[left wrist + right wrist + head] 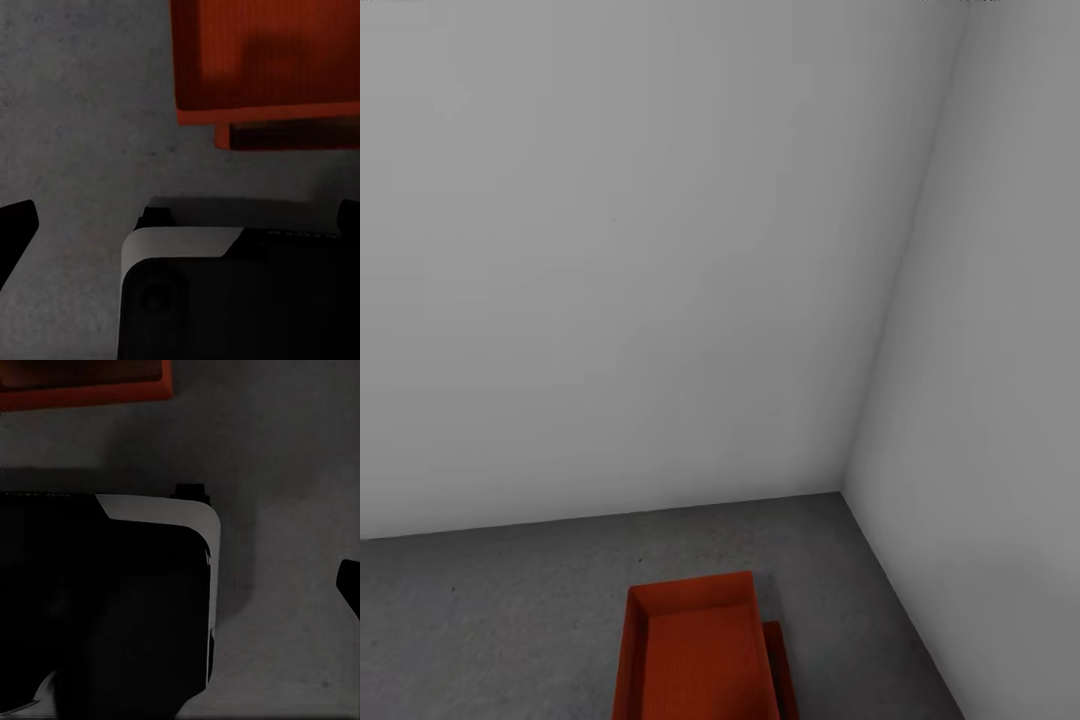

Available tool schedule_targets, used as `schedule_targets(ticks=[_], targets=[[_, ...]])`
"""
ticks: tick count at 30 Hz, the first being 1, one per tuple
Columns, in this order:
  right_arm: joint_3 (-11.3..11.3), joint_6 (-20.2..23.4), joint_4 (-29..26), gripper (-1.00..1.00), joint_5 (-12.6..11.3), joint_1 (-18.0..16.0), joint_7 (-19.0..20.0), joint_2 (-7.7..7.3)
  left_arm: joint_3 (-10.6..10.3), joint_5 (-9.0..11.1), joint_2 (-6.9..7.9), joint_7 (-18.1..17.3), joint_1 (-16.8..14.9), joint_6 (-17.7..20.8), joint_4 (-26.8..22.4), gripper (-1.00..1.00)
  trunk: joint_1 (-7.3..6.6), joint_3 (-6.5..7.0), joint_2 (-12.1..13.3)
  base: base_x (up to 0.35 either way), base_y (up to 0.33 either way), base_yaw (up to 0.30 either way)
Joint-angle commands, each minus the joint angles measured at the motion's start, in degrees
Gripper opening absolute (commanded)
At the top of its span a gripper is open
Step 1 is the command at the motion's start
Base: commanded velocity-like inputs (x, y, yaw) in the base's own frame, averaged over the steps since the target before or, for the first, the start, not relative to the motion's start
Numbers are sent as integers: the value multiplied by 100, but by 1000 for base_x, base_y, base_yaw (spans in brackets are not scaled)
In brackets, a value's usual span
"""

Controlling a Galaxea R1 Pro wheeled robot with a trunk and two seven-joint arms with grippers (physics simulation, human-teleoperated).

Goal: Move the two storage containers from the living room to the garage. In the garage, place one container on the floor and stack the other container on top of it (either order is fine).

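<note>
Sitting stacked in the garage corner, the two bins rest on the grey concrete floor (pixel 510 620): the upper bin (pixel 700 655) lies open-top on the lower bin (pixel 785 670), of which a narrow strip of rim pokes out along one side. Pale grey walls (pixel 620 260) meet just beyond them. From the left wrist camera, the upper bin (pixel 262 60) shows as a ribbed orange-red slab with a dark shadow across it, and the lower bin (pixel 292 136) peeks out as a darker ledge under its edge; both lie ahead of the left gripper, well apart from it and not touched by it. A black fingertip (pixel 16 225) of that gripper juts in at the frame edge over bare floor (pixel 82 112), and the robot's dark, white-trimmed base (pixel 225 292) lies between (its second finger shows at the opposite frame edge, so the left gripper is spread wide open). From the right wrist camera, an orange-red bin corner (pixel 90 390) sits ahead of the right gripper, again apart from it, with the base (pixel 112 607) nearer. One black fingertip (pixel 351 585) shows at the frame edge over the floor (pixel 285 472); the right gripper's state cannot be told, though nothing is seen against that fingertip.
</note>
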Motion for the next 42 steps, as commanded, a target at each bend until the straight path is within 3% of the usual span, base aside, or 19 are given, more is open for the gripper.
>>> schedule_targets(ticks=[1,13,36,42], targets=[[16,37,-6,100,-13,0,17,2,-51,54,1,27,-4,-37,4,100,-21,10,35,0,0,0],[19,50,299,100,-20,6,18,41,-51,47,2,27,38,-142,4,100,-285,226,516,0,0,0],[19,51,326,100,-22,6,20,46,-51,53,15,27,169,-151,4,100,-790,638,1439,0,0,0],[19,51,326,100,-23,6,20,46,-55,54,13,27,188,-144,4,100,-790,639,1439,0,0,0]])
